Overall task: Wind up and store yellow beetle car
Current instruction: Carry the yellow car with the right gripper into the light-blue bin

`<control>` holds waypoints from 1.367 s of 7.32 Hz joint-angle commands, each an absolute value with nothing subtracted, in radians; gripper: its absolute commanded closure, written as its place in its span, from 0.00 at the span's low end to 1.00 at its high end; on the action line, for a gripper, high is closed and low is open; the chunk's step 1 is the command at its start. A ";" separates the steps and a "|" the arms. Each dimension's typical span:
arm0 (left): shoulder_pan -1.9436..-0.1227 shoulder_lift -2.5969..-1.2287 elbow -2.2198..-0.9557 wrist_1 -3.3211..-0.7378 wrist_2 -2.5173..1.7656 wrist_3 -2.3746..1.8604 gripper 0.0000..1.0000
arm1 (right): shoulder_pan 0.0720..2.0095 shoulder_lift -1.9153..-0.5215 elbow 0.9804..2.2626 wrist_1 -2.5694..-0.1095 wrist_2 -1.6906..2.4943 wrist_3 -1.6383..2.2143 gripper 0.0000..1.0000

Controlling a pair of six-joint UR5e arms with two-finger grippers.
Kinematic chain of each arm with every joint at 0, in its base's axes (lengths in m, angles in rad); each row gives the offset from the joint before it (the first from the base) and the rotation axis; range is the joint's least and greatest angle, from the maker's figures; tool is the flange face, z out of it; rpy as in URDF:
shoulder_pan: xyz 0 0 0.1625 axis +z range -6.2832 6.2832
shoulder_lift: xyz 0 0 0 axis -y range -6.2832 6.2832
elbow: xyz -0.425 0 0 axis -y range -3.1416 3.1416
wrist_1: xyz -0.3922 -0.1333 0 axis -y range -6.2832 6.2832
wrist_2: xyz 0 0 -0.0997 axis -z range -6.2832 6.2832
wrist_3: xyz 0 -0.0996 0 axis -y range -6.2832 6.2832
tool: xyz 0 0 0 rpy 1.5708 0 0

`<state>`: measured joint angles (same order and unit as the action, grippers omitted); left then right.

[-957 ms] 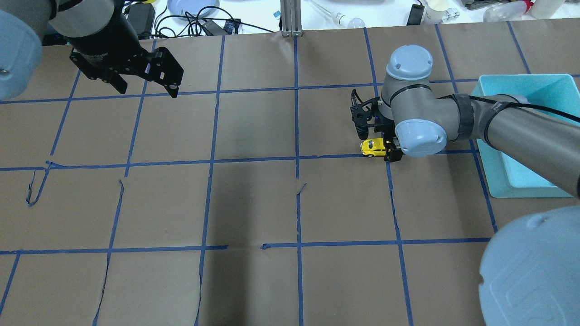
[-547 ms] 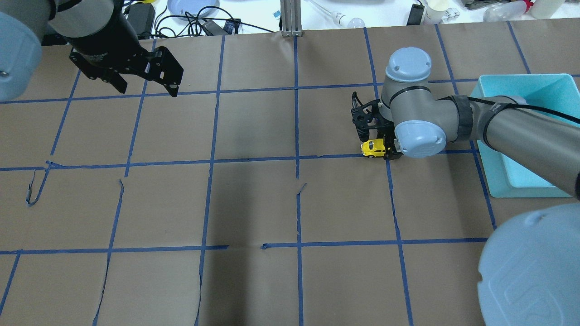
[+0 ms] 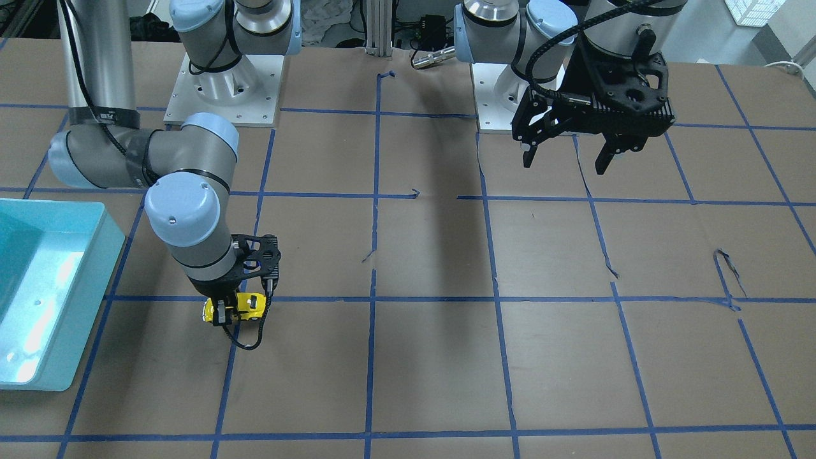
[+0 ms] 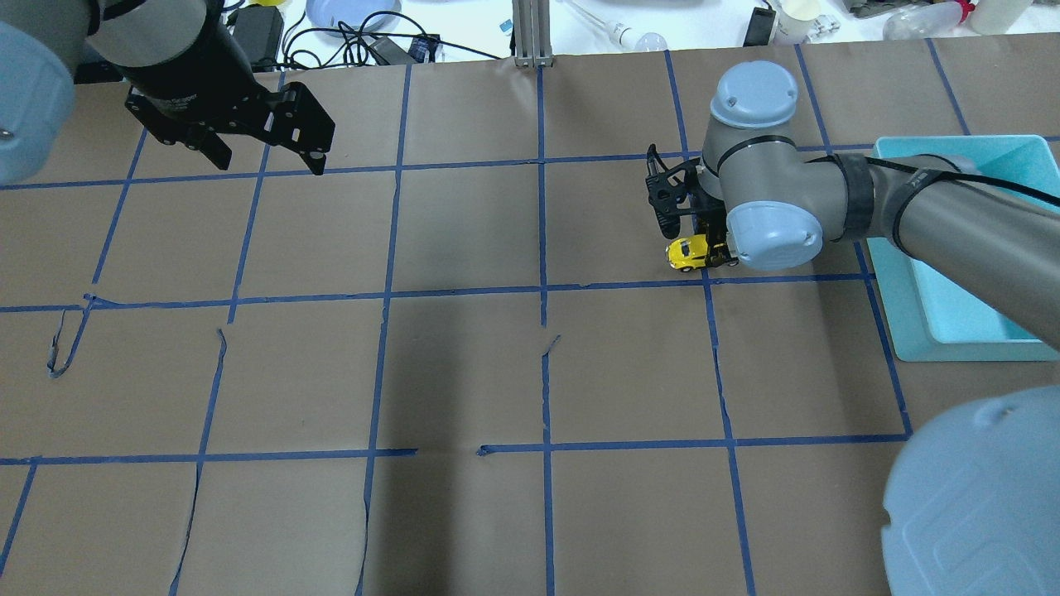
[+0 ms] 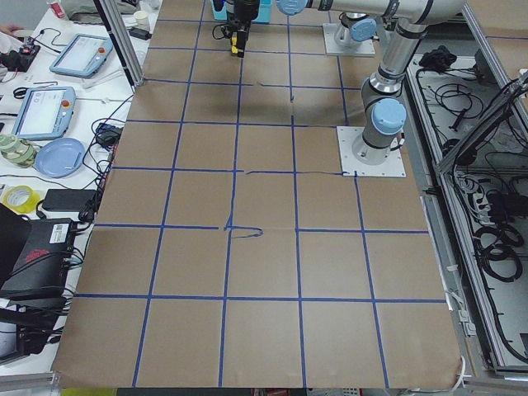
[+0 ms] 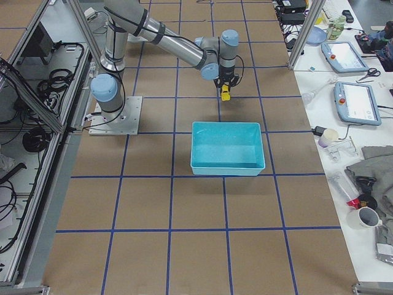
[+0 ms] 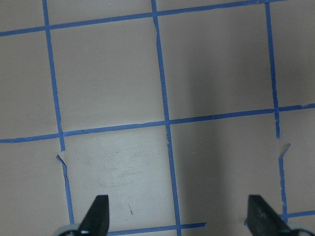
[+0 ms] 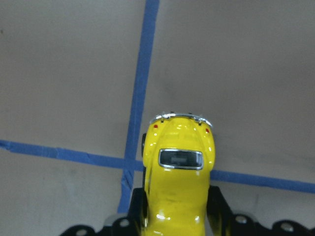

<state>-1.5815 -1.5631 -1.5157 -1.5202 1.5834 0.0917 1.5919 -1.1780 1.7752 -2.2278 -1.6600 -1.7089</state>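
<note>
My right gripper (image 8: pixel 178 212) pinches the yellow beetle car (image 4: pixel 686 252); left gripper (image 7: pixel 179 216) spread, empty; I should drag straight, wheels pressed down.

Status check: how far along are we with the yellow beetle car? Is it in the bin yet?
Done: the right gripper is shut on the yellow beetle car. Whether the car was wound cannot be told. In hand: the car is gripped over the table, short of the teal bin. Left: carry it over and release it inside. The left gripper hangs open, far off.
</note>
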 commanded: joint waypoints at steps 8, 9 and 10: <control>-1.582 -1.563 -1.516 -1.520 1.583 0.091 0.00 | 0.987 -1.172 1.686 -2.089 -1.675 -2.239 0.99; -1.582 -1.563 -1.517 -1.522 1.583 0.091 0.00 | 0.982 -1.128 1.716 -2.158 -1.675 -2.259 0.99; -1.582 -1.563 -1.517 -1.520 1.583 0.091 0.00 | 0.982 -1.108 1.745 -2.207 -1.677 -2.260 0.98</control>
